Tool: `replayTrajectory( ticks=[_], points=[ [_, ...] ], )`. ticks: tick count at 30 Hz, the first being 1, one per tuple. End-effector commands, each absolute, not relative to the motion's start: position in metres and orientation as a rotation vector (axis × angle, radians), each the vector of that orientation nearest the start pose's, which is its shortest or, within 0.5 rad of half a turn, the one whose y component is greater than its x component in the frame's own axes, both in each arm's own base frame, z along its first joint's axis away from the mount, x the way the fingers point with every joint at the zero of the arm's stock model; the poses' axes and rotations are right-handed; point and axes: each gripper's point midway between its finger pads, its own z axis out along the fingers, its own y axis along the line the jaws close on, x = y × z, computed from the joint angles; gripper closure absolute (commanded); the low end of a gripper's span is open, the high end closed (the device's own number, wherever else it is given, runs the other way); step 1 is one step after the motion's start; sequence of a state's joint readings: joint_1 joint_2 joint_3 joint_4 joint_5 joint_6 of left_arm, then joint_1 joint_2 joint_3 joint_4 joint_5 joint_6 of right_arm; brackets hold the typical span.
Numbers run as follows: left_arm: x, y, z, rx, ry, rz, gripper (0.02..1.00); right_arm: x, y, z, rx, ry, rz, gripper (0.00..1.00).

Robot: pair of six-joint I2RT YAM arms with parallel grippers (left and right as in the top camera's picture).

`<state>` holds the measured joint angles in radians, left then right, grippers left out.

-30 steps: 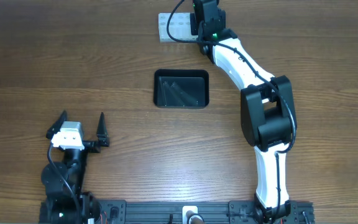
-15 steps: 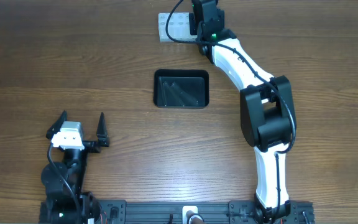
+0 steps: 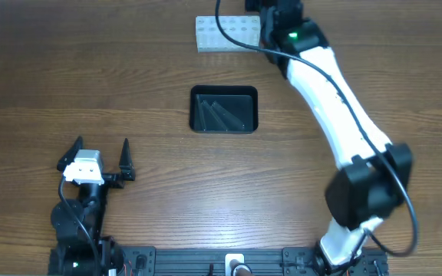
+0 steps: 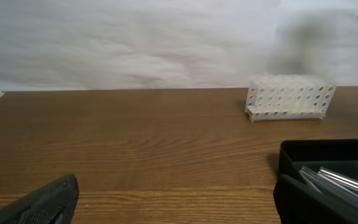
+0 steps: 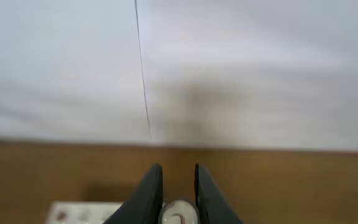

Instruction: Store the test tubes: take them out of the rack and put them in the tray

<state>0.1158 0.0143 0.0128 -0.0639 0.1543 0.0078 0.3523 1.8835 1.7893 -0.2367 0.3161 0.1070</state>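
My right arm (image 3: 336,100) wears white shells with black joints, a small green light (image 3: 292,34) near the wrist and a thin black cable (image 3: 219,19) looping off it. My left arm (image 3: 83,207) is black, capped by a white block (image 3: 83,165), with two pointed black fingers (image 3: 126,157)

You'll find the rack (image 3: 227,34) at the middle of the tabletop's (image 3: 90,77) far edge. The tray (image 3: 223,90) lies before it, near the centre, with test tubes (image 3: 219,116) inside.
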Motion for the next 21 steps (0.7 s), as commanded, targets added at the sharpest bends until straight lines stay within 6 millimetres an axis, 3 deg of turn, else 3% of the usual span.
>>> replayTrajectory(
  ticks=[1, 6, 11, 15, 21],
  points=[
    [0.246, 0.002, 0.16, 0.046, 1.631, -0.025, 0.018, 0.534, 0.17, 0.335, -0.084, 1.934, 0.14, 0.882],
    [0.246, 0.002, 0.16, 0.046, 1.631, -0.025, 0.018, 0.502, 0.184, 0.281, -0.137, 2.189, 0.265, 0.862],
    [0.246, 0.002, 0.16, 0.046, 1.631, -0.025, 0.018, 0.465, 0.205, 0.216, -0.249, 2.442, 0.404, 0.934],
    [0.246, 0.002, 0.16, 0.046, 1.631, -0.025, 0.02, 0.451, 0.216, 0.173, -0.3, 2.542, 0.479, 0.932],
    [0.246, 0.002, 0.16, 0.046, 1.631, -0.025, 0.018, 0.431, 0.233, 0.126, -0.35, 2.639, 0.626, 0.925]
  ],
)
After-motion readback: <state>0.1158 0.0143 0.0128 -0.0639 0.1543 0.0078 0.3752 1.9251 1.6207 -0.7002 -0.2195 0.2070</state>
